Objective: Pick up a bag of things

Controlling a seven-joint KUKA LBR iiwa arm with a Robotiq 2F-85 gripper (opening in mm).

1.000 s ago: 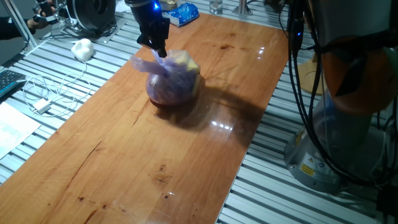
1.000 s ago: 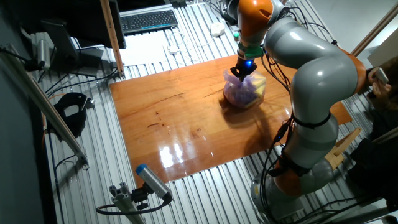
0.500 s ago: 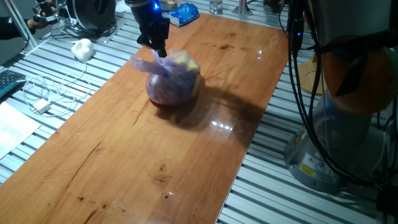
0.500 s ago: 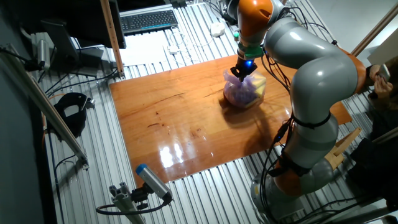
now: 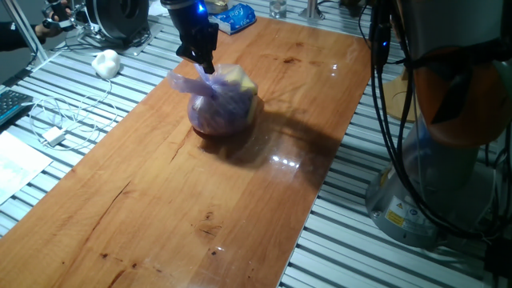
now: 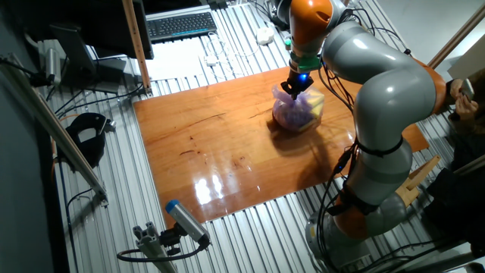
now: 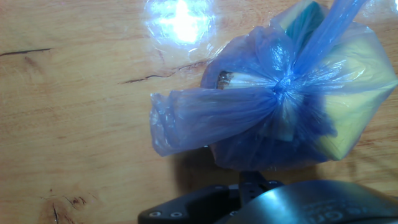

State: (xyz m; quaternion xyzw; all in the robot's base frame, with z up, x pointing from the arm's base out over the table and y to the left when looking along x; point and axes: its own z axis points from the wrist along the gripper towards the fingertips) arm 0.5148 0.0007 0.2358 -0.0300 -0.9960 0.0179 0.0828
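Bag of things (image 5: 222, 104) sits on the glossy, grain-streaked wooden tabletop (image 5: 176, 200), toward its far end: thin, crinkled translucent purple film, rounded and lumpy, with yellow, teal and white contents showing through, gathered into a tight knot (image 7: 281, 85) on top. From the knot two loose tails of film spread; in the hand view one lies flat leftward and the other runs up to the frame's top edge. Gripper (image 5: 206, 64) hangs right at the knot; whether its fingers are closed on the plastic cannot be told.
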